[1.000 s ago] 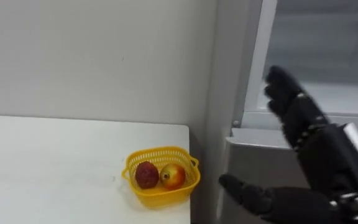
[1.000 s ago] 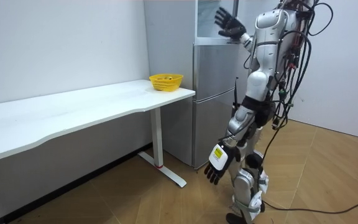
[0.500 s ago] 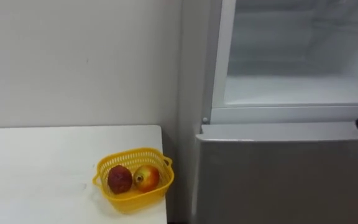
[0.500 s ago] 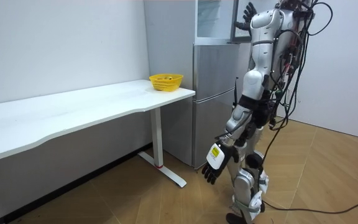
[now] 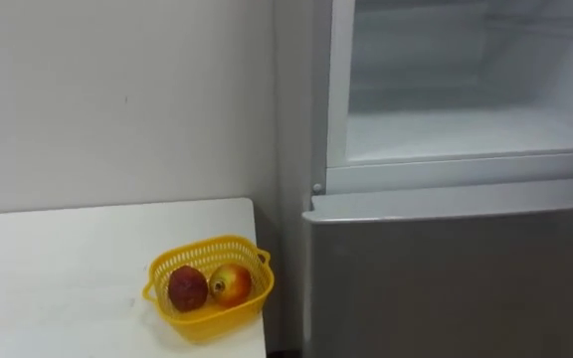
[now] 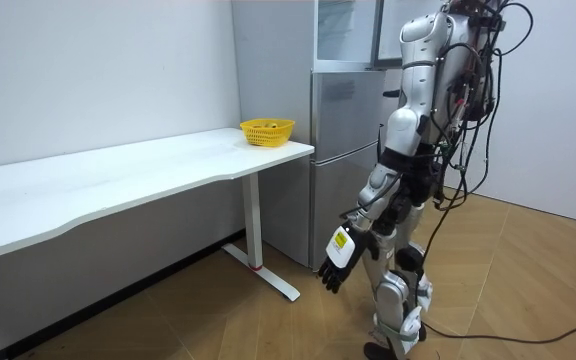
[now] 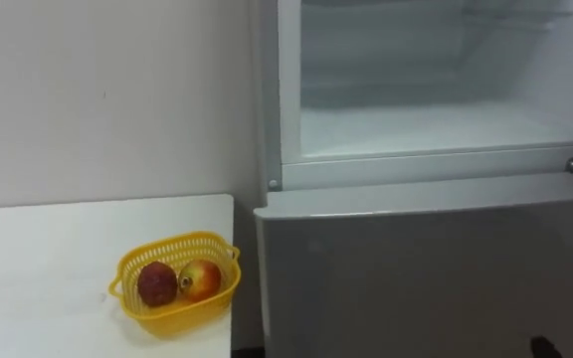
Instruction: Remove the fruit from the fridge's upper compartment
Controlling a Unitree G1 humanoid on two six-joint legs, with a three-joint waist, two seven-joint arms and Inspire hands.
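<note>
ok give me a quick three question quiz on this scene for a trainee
1. True or false: the upper compartment of the silver fridge stands open.
2. How many fruits lie in the yellow plastic basket? A) one B) two C) three
3. Fill in: the yellow basket stands on the white ____, near the corner closest to the fridge.

Key: 1 true; 2 B; 3 table.
</note>
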